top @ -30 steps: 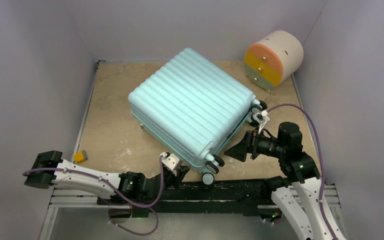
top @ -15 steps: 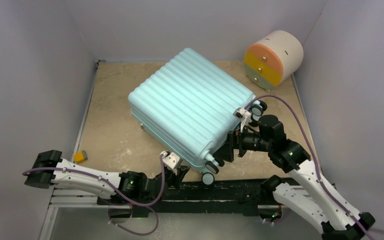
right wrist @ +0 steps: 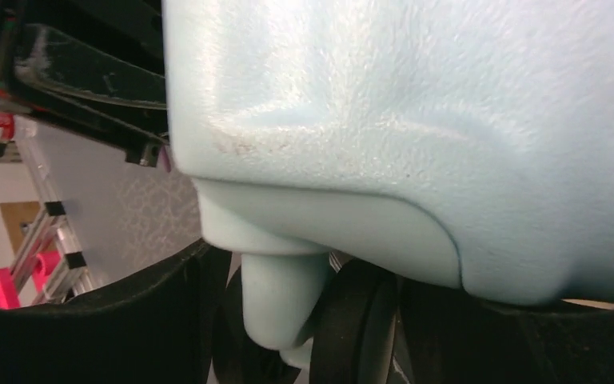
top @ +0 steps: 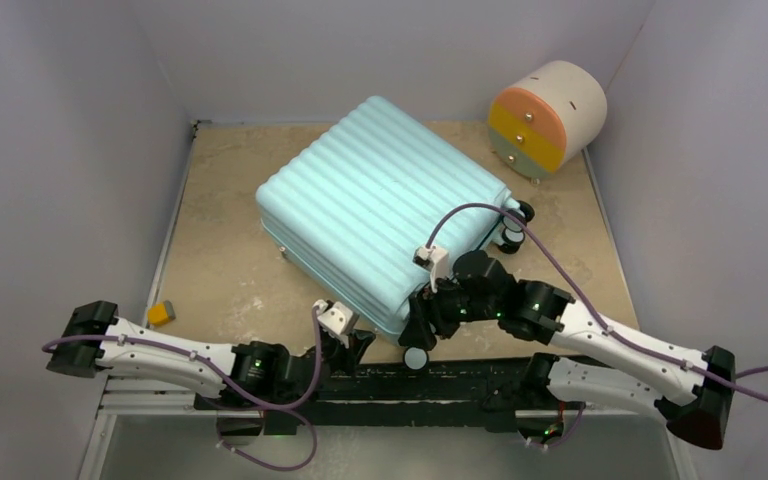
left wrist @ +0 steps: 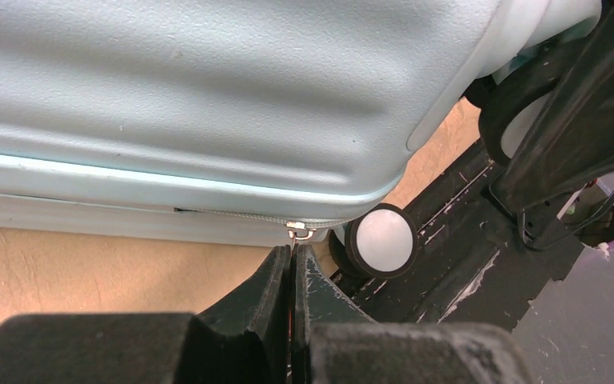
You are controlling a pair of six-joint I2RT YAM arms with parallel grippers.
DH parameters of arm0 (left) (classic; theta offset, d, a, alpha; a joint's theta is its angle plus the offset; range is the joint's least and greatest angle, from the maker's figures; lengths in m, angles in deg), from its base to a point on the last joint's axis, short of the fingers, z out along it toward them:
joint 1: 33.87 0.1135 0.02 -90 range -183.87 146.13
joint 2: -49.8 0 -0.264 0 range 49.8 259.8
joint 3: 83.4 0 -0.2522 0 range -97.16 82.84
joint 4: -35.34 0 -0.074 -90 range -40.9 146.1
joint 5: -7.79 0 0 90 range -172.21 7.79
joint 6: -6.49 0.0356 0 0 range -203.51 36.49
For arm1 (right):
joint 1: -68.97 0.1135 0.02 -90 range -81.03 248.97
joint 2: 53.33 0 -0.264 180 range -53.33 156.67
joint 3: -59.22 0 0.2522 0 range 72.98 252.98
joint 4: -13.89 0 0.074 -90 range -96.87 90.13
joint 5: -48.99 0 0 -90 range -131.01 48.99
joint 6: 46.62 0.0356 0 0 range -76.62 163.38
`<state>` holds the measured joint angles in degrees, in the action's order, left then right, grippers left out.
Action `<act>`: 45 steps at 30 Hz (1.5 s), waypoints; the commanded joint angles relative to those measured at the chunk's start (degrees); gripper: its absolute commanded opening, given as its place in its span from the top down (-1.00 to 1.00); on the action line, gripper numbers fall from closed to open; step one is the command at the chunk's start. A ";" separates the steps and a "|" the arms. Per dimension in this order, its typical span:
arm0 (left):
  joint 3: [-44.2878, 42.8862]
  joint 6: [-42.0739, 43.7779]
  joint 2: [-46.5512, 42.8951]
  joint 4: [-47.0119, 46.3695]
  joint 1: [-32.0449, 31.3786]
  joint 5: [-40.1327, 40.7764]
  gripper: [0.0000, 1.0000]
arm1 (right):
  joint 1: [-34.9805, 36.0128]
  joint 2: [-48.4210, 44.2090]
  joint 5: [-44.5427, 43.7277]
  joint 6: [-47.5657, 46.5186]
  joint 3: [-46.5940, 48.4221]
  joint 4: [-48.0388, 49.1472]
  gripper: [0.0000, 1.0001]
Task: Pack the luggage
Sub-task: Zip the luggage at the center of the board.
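The pale teal ribbed luggage (top: 380, 210) lies closed on the beige table, one corner toward me. My left gripper (top: 352, 345) is at its near corner. In the left wrist view the jaws (left wrist: 293, 250) are shut on the small metal zipper pull (left wrist: 297, 233) on the seam, beside a white-faced wheel (left wrist: 381, 240). My right gripper (top: 420, 325) is pressed against the same near corner. In the right wrist view its black fingers (right wrist: 88, 336) stand wide apart on either side of the teal caster leg and black wheel (right wrist: 352, 328), under the shell (right wrist: 416, 104).
A round cream drawer unit (top: 547, 118) with orange, yellow and green fronts lies at the back right. A small orange-yellow block (top: 161, 314) sits at the table's left near edge. The black base rail (top: 480, 380) runs along the front. Grey walls close in on three sides.
My right arm has swung left from the suitcase's right-hand wheels to the near corner wheel. The left gripper has stayed at the zipper pull.
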<state>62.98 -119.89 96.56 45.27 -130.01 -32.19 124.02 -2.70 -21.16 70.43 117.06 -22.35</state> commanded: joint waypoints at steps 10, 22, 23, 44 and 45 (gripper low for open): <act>2.28 -2.09 -3.99 6.08 -0.37 9.43 1.00 | 11.63 10.83 -25.55 8.33 4.57 17.18 0.17; -0.78 -25.84 -8.62 32.56 -0.37 29.31 1.00 | 11.50 29.50 -29.54 3.50 19.43 23.28 -0.12; -1.28 -28.92 -8.75 36.38 -0.37 29.60 1.00 | 11.52 29.26 -29.26 2.97 19.65 22.72 -0.32; -1.07 -17.15 -6.11 28.45 -0.08 22.67 1.00 | -22.37 4.72 -37.22 -5.44 10.92 1.67 -0.78; -0.19 -14.68 -7.69 26.31 0.31 21.49 1.00 | -25.42 5.13 -35.27 -5.92 10.07 2.85 -0.78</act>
<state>60.58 -145.52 93.13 80.15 -129.92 -4.54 107.28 1.10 -55.93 67.39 129.86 -18.77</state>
